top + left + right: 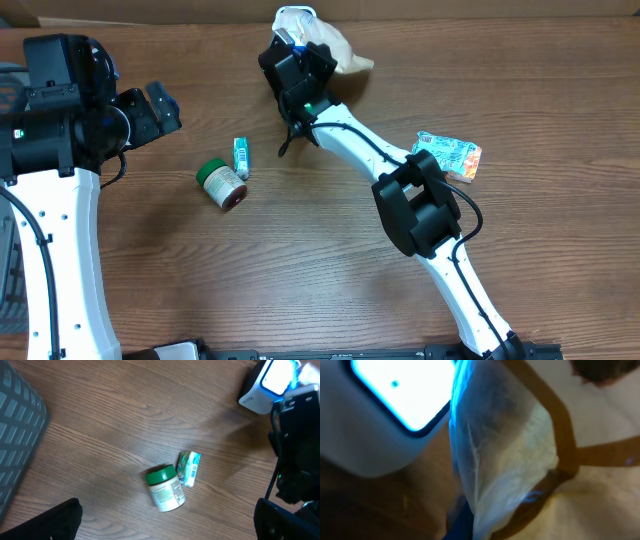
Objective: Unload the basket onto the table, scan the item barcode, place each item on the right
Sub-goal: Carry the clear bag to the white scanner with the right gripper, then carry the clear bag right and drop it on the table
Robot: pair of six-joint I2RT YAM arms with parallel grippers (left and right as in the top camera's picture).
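I am seeing the right gripper (296,52) sitting closed at the far edge of the table (300,290), and it is pinching the wrapped item (505,450), a pale thing in crinkled translucent plastic that is filling the middle of the right wrist view; the fingers themselves are hiding behind the wrap, so I am not reading exactly where they are biting. The item is trailing out from the jaws toward the right in the overhead view, a tan bundle lying low over the wood. Just beside it, on its left in the wrist view, the white scanner (385,415) is glowing with a bright blue-white window, and the plastic is catching that blue light along its edge; I cannot tell whether the two are touching. No barcode is showing to me on the wrap. Farther out, a green-lidded jar (221,183) is lying on its side with a small green packet (241,157) just beside it. A colourful pouch (450,155) is resting beside the right arm's elbow. The left gripper (165,108) is hanging wide open and empty, well apart from the item.
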